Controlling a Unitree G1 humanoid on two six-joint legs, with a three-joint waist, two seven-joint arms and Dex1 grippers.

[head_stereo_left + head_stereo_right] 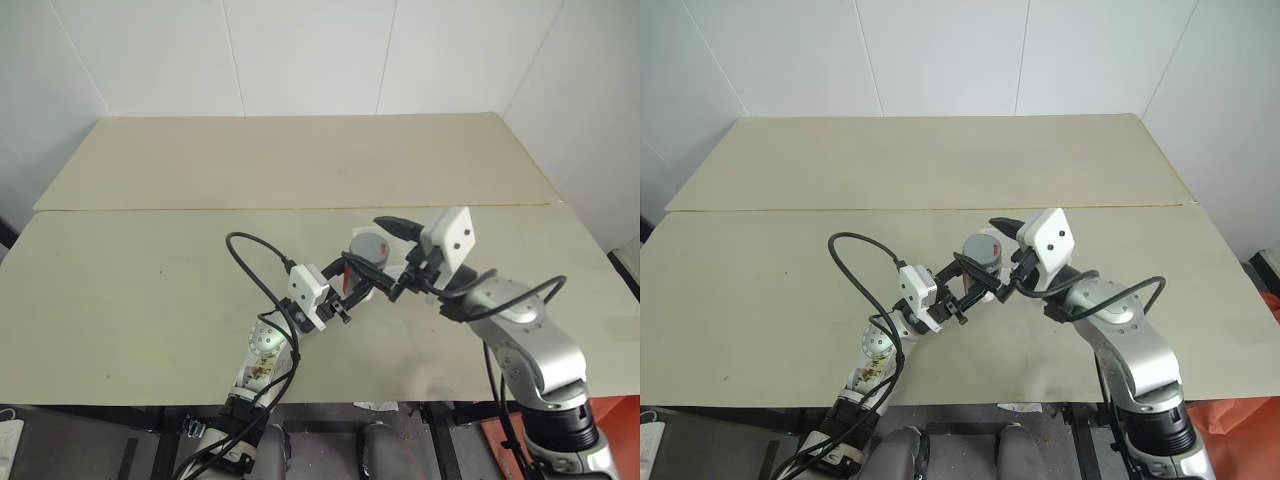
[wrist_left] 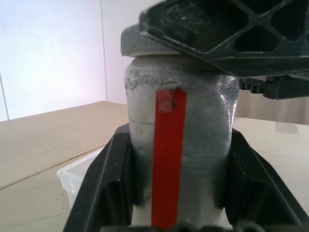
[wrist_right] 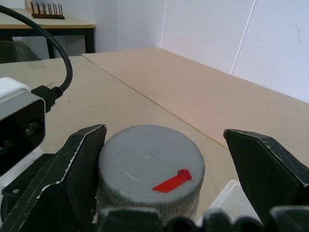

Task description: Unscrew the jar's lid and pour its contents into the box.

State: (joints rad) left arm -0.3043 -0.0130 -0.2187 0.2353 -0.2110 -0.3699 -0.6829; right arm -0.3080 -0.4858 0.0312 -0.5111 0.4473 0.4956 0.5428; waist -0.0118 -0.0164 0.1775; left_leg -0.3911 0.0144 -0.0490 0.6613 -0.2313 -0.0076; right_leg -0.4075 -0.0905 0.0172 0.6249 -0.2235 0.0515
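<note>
Unscrewing is the step in hand: at frame centre your left end effector [image 1: 350,290] is clenched on the jar [image 2: 179,145]. Your right end effector [image 3: 164,159] stands released astride the lid [image 3: 150,170]. Next, close on it and twist.

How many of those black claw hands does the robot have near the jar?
2. The left gripper is clamped around the jar body. The right gripper sits open over the lid, one finger against its side, the other standing apart.
</note>
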